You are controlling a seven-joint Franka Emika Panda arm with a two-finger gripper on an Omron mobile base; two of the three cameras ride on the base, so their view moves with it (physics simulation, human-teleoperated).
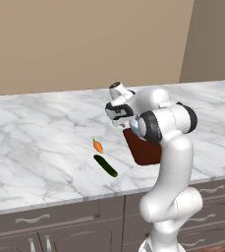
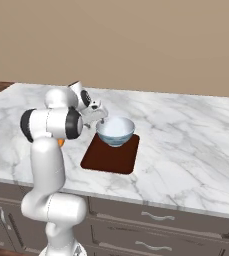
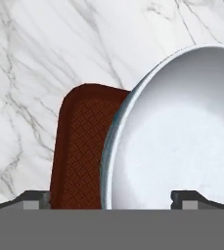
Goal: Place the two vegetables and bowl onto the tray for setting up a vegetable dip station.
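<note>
The jaws are open around the near rim of the bowl (image 2: 115, 131), which sits at centre frame in the right base view, on the far end of the tray (image 2: 111, 155). In the hand view the bowl fills the right half of the frame, its rim cutting across the tray's upper right corner.

It is already set down, so I would lift the open gripper straight up, keep clear of the rim, and leave the rest of the tray free for the 2 vegetables. The fingers are already parted and the base is seated; rise without catching the bowl, since a bowl caught by 1 side of its rim could tip.

In the left base view the carrot (image 1: 98, 146) and cucumber (image 1: 105, 166) lie on the marble counter (image 1: 35, 142) at centre frame, left of the tray, near each other but apart. Both run from upper left to lower right, the carrot's green tip at its upper left end. The tray's long axis runs away from the counter's front edge.
</note>
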